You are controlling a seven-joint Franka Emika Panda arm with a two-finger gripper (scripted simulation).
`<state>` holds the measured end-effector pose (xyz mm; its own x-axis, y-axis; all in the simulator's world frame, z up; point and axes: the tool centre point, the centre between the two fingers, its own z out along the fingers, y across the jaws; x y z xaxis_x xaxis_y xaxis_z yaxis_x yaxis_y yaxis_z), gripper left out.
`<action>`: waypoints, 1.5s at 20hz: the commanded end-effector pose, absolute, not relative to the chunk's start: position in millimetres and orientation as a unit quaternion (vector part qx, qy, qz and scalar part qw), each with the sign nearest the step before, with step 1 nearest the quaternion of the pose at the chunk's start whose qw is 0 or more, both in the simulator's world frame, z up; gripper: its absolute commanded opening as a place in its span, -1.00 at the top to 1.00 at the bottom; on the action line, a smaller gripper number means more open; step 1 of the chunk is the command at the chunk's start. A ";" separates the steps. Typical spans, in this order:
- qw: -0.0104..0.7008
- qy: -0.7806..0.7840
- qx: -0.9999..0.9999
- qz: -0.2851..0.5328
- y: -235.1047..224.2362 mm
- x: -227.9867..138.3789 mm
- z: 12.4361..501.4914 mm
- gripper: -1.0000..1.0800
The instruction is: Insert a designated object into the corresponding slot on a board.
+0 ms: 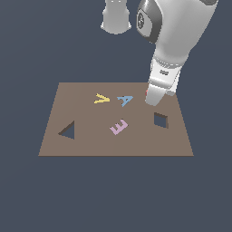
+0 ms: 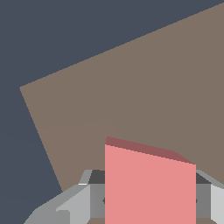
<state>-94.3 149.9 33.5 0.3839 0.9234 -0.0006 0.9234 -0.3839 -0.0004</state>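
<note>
The red-pink square block (image 2: 150,183) fills the gap between my gripper's (image 2: 150,200) two grey fingers (image 2: 97,197) in the wrist view, and both inner faces meet its sides. In the exterior view only a red sliver of the block (image 1: 147,93) shows beside the gripper (image 1: 153,100), low over the far right part of the brown board (image 1: 90,140). The diamond-turned square slot (image 1: 160,120) lies on the board just in front of the gripper, a short way nearer the camera. It is apart from the block.
A dark triangular hole (image 1: 68,131) sits toward the board's near corner on the exterior view's left. A yellow V (image 1: 101,98), a blue A (image 1: 125,99) and a pink E (image 1: 118,126) lie mid-board. Dark floor surrounds the board.
</note>
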 end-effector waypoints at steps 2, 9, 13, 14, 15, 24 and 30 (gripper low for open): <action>0.000 -0.580 -0.815 0.000 146.4 -91.0 34.0 1.00; 0.000 -0.647 -0.762 0.000 137.5 -80.8 34.7 1.00; 0.000 -0.695 -0.719 0.000 132.2 -72.3 35.3 1.00; 0.000 -0.708 -0.707 0.000 130.9 -69.8 35.4 1.00; 0.000 -0.720 -0.694 0.000 129.6 -67.2 35.6 1.00; -0.001 -0.827 -0.563 0.000 123.0 -41.5 37.1 1.00; -0.001 -0.886 -0.464 0.000 123.8 -23.3 38.0 1.00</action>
